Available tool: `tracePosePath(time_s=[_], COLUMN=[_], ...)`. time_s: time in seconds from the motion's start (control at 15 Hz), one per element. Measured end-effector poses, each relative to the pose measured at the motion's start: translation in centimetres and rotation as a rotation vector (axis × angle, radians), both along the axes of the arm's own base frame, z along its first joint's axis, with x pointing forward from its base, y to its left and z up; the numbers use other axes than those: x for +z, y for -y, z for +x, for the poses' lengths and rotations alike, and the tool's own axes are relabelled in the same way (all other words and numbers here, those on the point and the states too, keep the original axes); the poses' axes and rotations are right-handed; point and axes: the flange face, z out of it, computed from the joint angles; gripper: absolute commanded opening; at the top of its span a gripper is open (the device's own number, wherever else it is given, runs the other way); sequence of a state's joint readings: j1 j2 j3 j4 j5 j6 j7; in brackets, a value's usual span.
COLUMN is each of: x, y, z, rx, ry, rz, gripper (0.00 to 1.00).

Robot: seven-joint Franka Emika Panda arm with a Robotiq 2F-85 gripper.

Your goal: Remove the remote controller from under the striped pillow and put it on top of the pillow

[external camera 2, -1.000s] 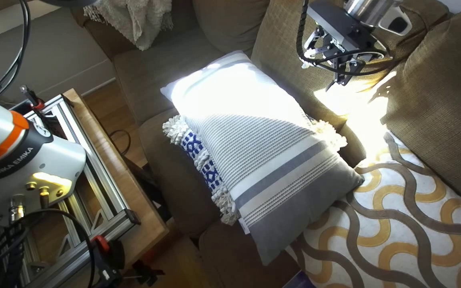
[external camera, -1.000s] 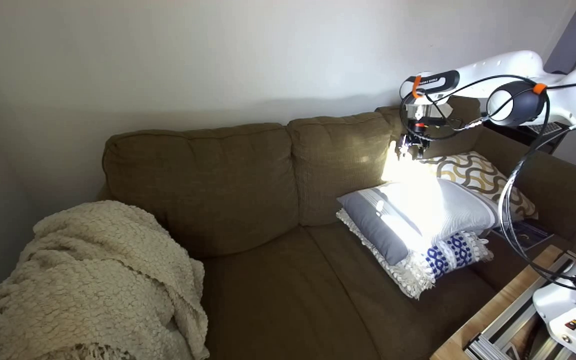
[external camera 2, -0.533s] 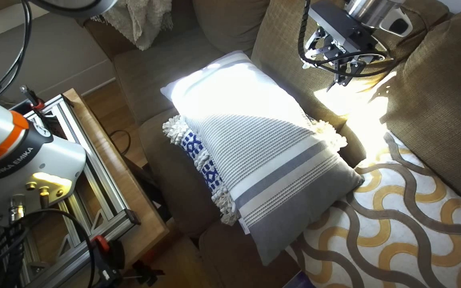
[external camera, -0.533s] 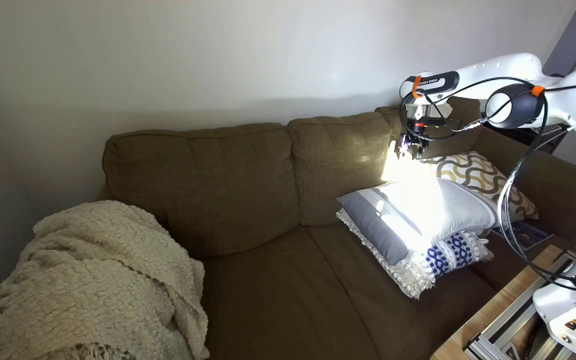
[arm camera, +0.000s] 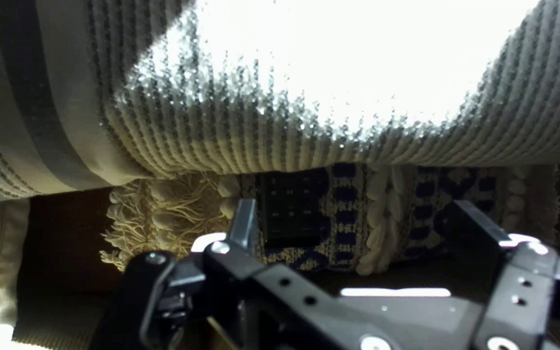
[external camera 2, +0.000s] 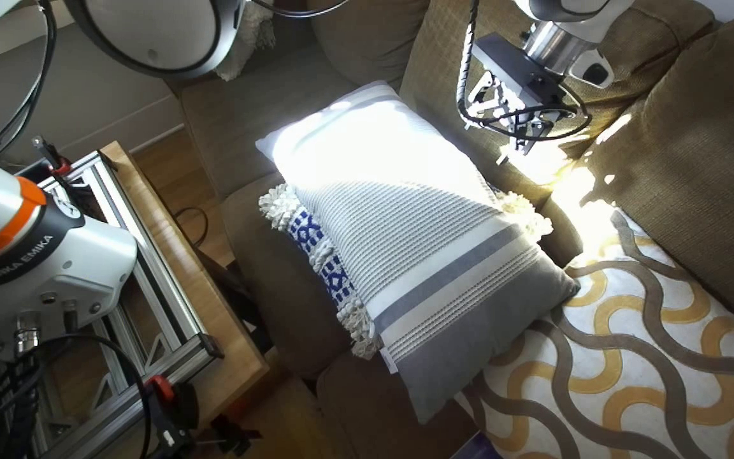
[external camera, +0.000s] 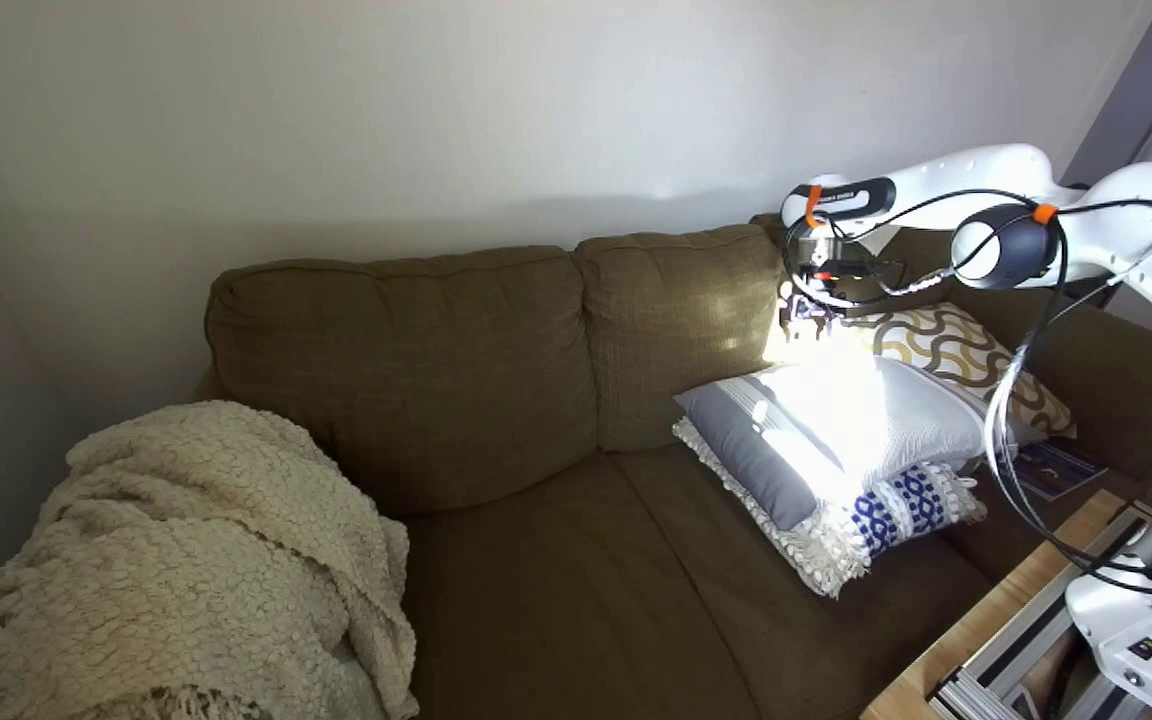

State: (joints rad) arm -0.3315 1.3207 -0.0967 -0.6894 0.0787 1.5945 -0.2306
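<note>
On the sofa (external camera: 536, 580), the striped pillow (external camera 2: 418, 223) lies over a fringed pillow (arm camera: 345, 218), and the remote (arm camera: 289, 206) sits between them, resting on the lower one with part of it showing past the upper (dark, with faint pale button marks). In the wrist view the gripper (arm camera: 355, 204) faces it, jaws spread wide apart, the remote appearing between them, nearer one side. A wavy pillow (external camera 2: 660, 344) lies beside these two; a blanket (external camera: 196, 560) is heaped well apart.
</note>
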Motion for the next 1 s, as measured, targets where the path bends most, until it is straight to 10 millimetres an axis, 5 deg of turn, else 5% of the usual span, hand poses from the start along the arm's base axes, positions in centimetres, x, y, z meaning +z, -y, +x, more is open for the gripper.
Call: tracePosePath(time_s=[1.0], x=[-10.1], y=[-1.0], z=[-0.9], rx=[-0.045], ry=[0.023], rz=[-0.100], gripper=[1.00])
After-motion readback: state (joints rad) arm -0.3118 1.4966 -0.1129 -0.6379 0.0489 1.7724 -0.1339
